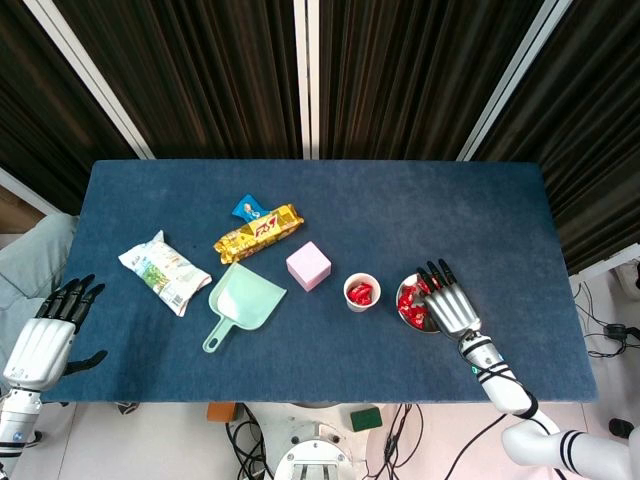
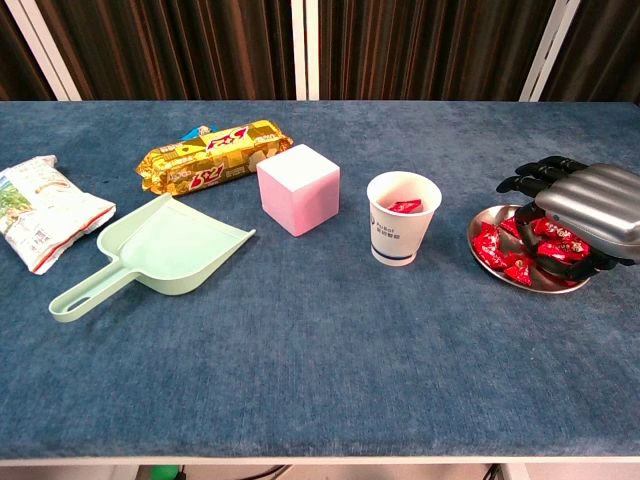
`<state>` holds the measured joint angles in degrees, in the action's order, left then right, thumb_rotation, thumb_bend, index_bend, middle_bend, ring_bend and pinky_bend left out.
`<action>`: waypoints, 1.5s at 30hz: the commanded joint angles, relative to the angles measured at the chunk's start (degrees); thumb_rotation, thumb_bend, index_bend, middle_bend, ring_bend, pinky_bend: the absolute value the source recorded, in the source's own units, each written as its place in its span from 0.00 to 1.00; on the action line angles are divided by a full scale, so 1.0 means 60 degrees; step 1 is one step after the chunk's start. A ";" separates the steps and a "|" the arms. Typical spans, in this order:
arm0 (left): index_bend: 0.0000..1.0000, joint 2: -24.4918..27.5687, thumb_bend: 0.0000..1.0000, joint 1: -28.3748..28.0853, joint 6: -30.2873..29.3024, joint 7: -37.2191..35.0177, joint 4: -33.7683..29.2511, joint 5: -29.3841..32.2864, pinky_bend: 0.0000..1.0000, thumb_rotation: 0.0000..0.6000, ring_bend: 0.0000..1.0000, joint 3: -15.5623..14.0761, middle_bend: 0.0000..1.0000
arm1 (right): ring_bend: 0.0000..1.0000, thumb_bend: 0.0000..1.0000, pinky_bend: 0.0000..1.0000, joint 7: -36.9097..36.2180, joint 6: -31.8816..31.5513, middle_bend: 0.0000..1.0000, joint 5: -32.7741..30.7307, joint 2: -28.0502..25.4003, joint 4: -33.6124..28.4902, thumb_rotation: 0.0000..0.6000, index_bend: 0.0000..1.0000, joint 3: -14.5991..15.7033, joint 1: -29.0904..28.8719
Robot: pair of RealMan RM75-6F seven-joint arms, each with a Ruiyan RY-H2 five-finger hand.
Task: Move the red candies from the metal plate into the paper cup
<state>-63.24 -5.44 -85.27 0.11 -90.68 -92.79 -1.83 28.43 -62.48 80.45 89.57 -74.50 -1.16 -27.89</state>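
The red candies lie piled in the metal plate, with the right hand palm-down over them, fingers curled among the wrappers; whether it grips one I cannot tell. The paper cup just beside holds several candies. The left hand hangs spread and empty off the tabletop edge.

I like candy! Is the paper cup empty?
No. The paper cup stands upright with red candy showing inside, seen in both views.
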 commanded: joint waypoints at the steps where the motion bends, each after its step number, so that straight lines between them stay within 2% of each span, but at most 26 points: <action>1: 0.09 -0.0002 0.10 -0.0001 0.0005 0.0000 0.0000 0.0004 0.15 1.00 0.00 0.0000 0.03 | 0.00 0.43 0.00 -0.0008 -0.0056 0.10 0.0035 0.0055 0.0071 1.00 0.64 -0.0006 0.0020; 14: 0.09 -0.0005 0.10 -0.0007 0.0017 0.0013 0.0004 0.0014 0.15 1.00 0.00 0.0001 0.03 | 0.00 0.55 0.00 -0.0402 -0.0570 0.16 0.0506 0.0252 0.0411 1.00 0.86 -0.0004 0.0120; 17: 0.09 -0.0005 0.10 -0.0005 0.0016 0.0019 0.0000 0.0022 0.15 1.00 0.00 0.0003 0.03 | 0.00 0.57 0.00 -0.0524 -0.0735 0.17 0.0663 0.0246 0.0418 1.00 0.88 -0.0032 0.0123; 21: 0.09 0.0001 0.10 0.0006 -0.0014 0.0007 -0.0003 0.0024 0.15 1.00 0.00 0.0010 0.03 | 0.00 0.58 0.00 -0.0440 -0.0921 0.17 0.0879 0.0107 0.0065 1.00 0.89 -0.0152 0.0029; 26: 0.09 0.0004 0.10 0.0013 -0.0026 0.0015 -0.0008 0.0007 0.15 1.00 0.00 0.0000 0.03 | 0.00 0.58 0.00 0.0085 -0.1256 0.17 0.1390 -0.0167 -0.1054 1.00 0.89 -0.0497 -0.0309; 33: 0.09 0.0013 0.10 0.0030 -0.0069 -0.0029 0.0012 -0.0002 0.15 1.00 0.00 0.0004 0.03 | 0.00 0.57 0.00 0.0909 -0.1017 0.17 0.1417 -0.0110 -0.2288 1.00 0.89 -0.1075 -0.0874; 37: 0.09 0.0029 0.10 0.0040 -0.0098 -0.0097 0.0036 -0.0001 0.15 1.00 0.00 0.0011 0.03 | 0.00 0.57 0.00 0.1304 -0.0712 0.17 0.1287 0.0169 -0.2460 1.00 0.90 -0.1188 -0.1139; 45: 0.09 0.0062 0.10 0.0055 -0.0131 -0.0256 0.0091 0.0019 0.15 1.00 0.00 0.0025 0.03 | 0.00 0.54 0.00 0.1623 -0.0287 0.17 0.0839 0.0646 -0.2158 1.00 0.89 -0.1115 -0.1321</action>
<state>-62.88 -5.12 -86.06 -1.41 -90.15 -92.68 -1.69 38.03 -64.55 85.86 93.28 -87.63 -7.95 -35.69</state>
